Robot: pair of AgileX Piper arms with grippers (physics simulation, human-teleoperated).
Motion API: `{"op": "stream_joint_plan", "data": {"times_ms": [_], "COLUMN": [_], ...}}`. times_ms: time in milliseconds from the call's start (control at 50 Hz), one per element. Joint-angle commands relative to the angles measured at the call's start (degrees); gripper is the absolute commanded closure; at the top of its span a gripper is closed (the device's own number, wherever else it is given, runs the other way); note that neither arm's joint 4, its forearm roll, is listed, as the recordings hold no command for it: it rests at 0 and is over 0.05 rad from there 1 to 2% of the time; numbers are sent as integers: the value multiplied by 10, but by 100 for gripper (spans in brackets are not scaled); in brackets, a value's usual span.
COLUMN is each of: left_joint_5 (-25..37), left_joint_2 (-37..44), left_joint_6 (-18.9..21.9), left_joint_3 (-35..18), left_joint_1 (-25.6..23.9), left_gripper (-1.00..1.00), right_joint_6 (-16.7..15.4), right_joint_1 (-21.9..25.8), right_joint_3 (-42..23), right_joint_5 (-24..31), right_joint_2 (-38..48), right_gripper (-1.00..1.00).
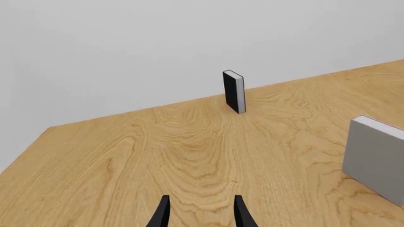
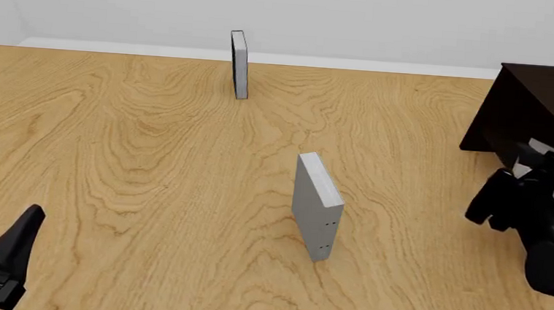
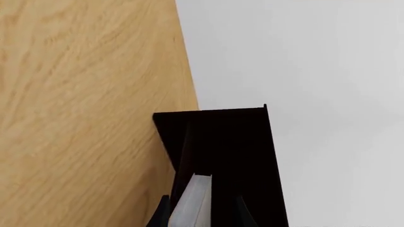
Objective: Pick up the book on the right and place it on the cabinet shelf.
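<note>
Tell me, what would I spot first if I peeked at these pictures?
Probably the grey book with dots standing upright mid-table, and the thin dark-sided book standing at the far edge. At the right, the right claw holds the plain book up to the big dark cabinet.

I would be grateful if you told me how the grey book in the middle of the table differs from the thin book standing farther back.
The grey book is clearly thicker than the thin book. Its narrow side carries small dark dots, while the thin book has a black side with no dots visible. The grey book stands mid-table; the thin book stands near the table's far edge. Both stand upright, untouched by either arm.
</note>
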Motion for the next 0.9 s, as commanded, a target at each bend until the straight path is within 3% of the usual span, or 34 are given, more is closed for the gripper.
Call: {"op": "stream_joint_plan", "data": {"times_ms": [20,900], "left_joint_5": [0,0], "left_joint_2": [-1,-1], "left_joint_6": [-2,2], "left_joint_3": [0,0], "left_joint_1": [0,-4], "left_gripper": [-100,-100], "right_joint_6": [3,24], "right_joint_1": [-12,-43], "right_joint_3": [10,54], "right_joint_5": [-15,-39], "right_joint_2": [0,-14], "right_gripper": [-100,-100]}}
